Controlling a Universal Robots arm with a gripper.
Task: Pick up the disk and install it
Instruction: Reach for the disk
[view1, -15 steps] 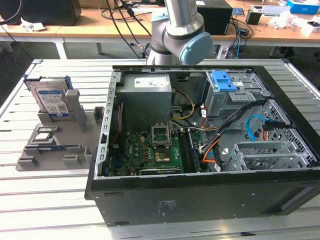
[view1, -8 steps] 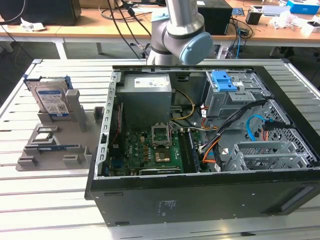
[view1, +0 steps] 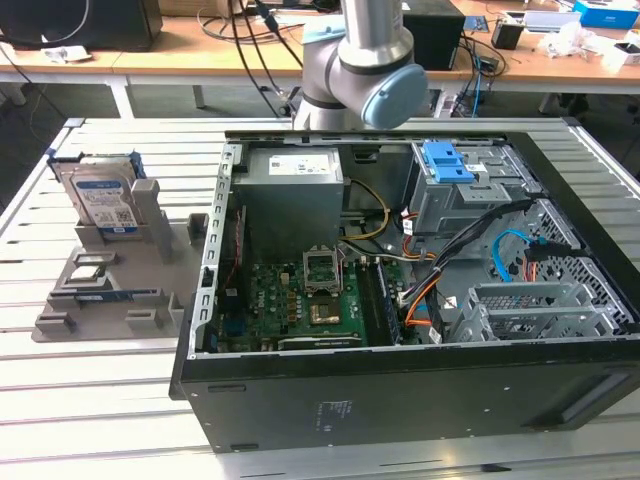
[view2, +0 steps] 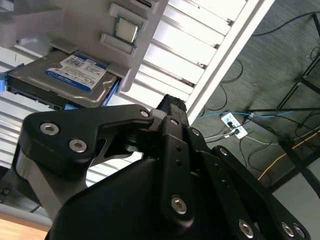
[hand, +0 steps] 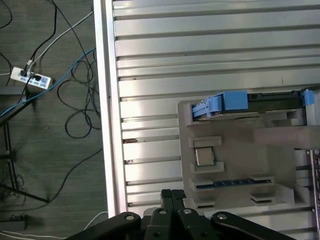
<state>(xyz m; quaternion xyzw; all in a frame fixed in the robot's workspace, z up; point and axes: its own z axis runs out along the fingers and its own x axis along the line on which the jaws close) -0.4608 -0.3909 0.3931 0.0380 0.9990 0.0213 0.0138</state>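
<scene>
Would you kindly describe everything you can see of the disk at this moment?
The disk is a flat silver metal drive with a white-and-blue label and blue plastic rails along its edges. It stands on edge in a slot of the grey holder on the slatted table, at the exterior view's left of the open computer case. Only the holder touches it.

Exterior view: raised; looked down across the open black computer case (view1: 400, 400) on the slatted aluminium table (view1: 90, 400); middle distance.
First wrist view: faced straight down over the table's edge and dark grey floor (hand: 50, 150).
Second wrist view: sat tilted, closer.
Shared, all three: grey plastic holder (view1: 150, 270) carrying the flat silver blue-railed disk (view1: 100, 195).
Shared, wrist views: white power strip (hand: 33, 79).
</scene>
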